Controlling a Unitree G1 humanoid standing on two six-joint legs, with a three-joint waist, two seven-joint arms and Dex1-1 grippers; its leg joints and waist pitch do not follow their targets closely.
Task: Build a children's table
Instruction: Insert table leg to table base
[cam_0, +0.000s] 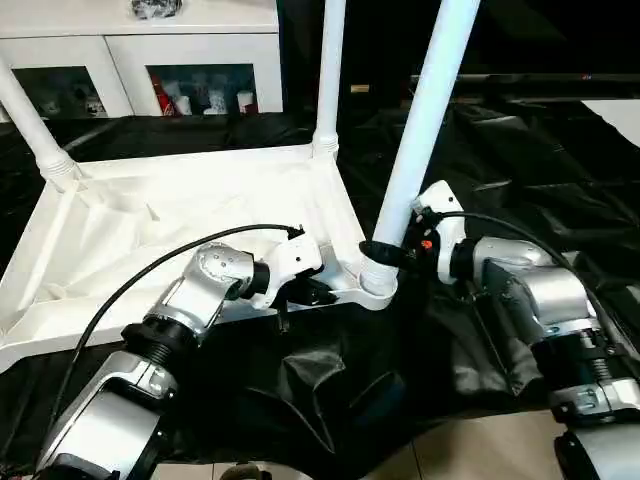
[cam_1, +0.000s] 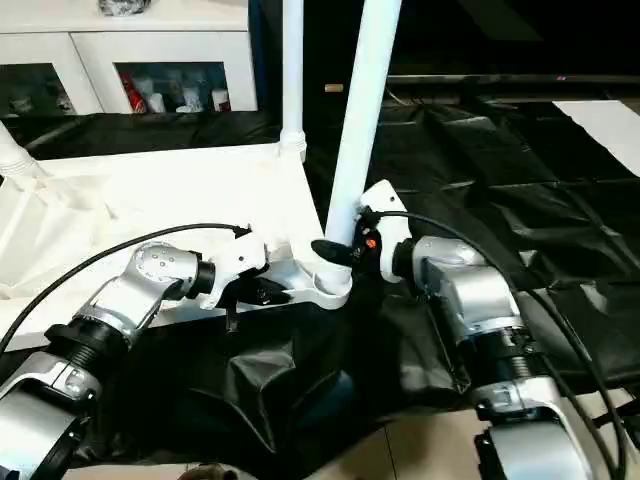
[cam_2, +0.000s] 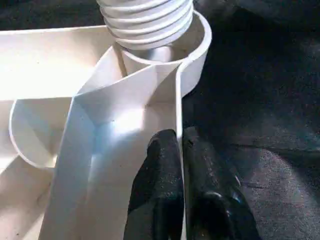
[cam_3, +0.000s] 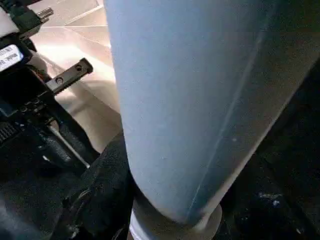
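A white plastic rectangular tabletop (cam_0: 170, 230) lies upside down, ribbed underside up, on black sheeting (cam_0: 520, 170), filling the left half of the frame. The left gripper (cam_2: 181, 150) pinches its near rim wall. At centre, the right gripper (cam_0: 385, 254) clasps a long white round tapered leg (cam_0: 425, 130) standing tilted in the near corner socket (cam_0: 372, 282).
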